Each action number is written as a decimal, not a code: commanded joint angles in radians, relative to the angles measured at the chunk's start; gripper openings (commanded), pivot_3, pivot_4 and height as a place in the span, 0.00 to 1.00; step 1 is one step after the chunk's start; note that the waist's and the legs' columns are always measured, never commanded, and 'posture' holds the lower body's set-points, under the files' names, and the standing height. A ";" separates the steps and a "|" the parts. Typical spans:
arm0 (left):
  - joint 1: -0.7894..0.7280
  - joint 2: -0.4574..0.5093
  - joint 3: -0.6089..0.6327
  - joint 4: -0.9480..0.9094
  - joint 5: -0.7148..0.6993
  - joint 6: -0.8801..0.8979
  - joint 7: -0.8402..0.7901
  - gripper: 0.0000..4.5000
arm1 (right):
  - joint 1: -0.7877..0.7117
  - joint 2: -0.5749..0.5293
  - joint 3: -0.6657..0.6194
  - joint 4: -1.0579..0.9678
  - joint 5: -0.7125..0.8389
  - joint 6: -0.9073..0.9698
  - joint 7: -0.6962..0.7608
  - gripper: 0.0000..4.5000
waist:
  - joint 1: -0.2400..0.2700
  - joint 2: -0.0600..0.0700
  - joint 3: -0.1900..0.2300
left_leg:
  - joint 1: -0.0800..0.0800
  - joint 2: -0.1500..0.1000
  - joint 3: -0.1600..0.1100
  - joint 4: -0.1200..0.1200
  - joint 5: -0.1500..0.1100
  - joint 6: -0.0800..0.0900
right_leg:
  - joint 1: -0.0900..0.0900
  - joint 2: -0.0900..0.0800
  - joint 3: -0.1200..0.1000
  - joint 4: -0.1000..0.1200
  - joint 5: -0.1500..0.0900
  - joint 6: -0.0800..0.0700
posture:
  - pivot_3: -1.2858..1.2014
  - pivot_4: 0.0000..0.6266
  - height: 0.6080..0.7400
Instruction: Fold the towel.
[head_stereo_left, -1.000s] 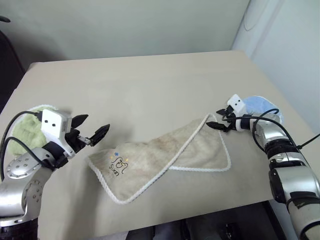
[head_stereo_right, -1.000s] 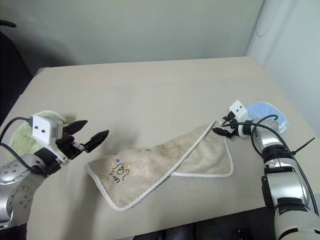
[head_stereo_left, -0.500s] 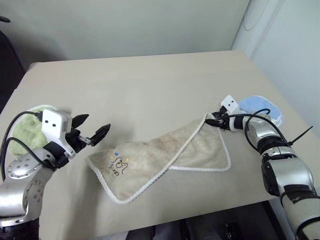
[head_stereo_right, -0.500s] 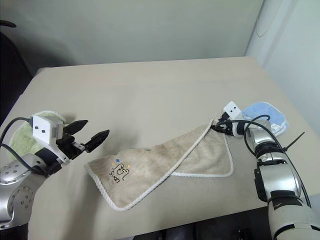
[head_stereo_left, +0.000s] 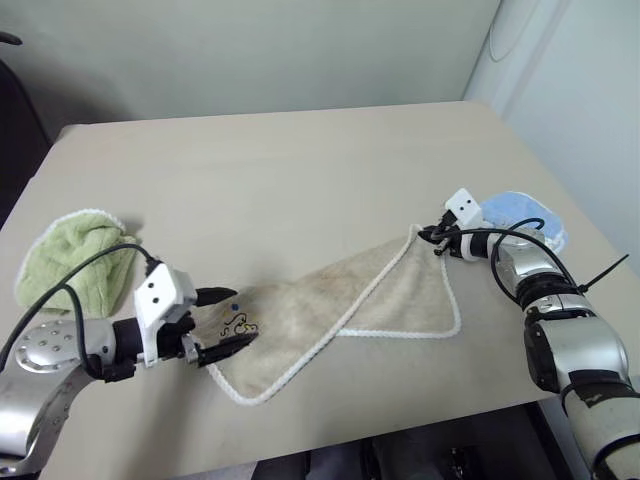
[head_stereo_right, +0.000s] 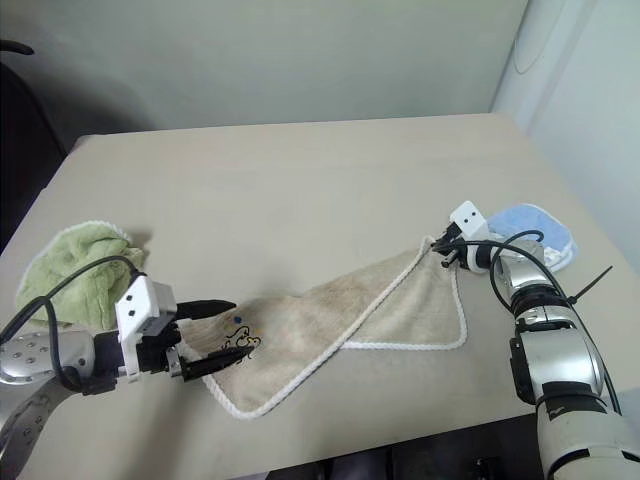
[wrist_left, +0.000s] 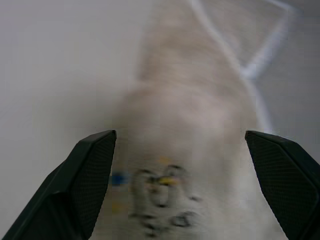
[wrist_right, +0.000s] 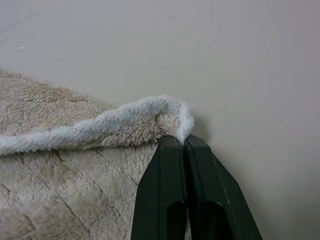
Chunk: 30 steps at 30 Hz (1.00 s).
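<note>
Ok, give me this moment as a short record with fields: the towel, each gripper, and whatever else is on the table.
towel: beige towel with white corded edge, lying partly folded and diagonal on the table; logo end toward the robot's left
left gripper: left gripper open, fingers either side of the logo end, not closed on it
right gripper: right gripper shut on the towel's far right corner
other items: green towel bunched at the table's left edge; light-blue cloth at the right edge, behind the right gripper
fold: not finished
</note>
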 joint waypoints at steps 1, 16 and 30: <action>0.003 0.076 -0.041 -0.056 0.034 -0.064 -0.116 1.00 | 0.001 -0.009 -0.012 -0.016 -0.006 -0.020 -0.007 0.01 | -0.001 0.000 0.000 | 0.000 0.000 0.000 0.000 -0.001 0.001 | 0.000 0.000 0.000 0.000 0.000 0.000 | 0.52 0.24 1.00; -0.101 0.185 -0.406 0.052 0.356 -0.293 -0.288 1.00 | 0.117 -0.025 -0.046 -0.204 0.038 0.043 0.027 0.01 | -0.001 0.001 -0.001 | -0.002 0.001 -0.001 0.000 -0.005 0.000 | -0.003 0.000 -0.001 0.000 -0.001 -0.003 | 0.52 0.24 1.00; -0.107 0.092 -0.355 0.057 0.289 -0.231 -0.250 0.42 | 0.274 -0.046 -0.051 -0.509 0.088 0.212 0.035 0.00 | 0.002 0.006 -0.004 | -0.003 0.001 -0.001 0.000 -0.005 0.001 | -0.001 0.000 -0.002 0.000 -0.001 -0.003 | 0.52 0.24 1.00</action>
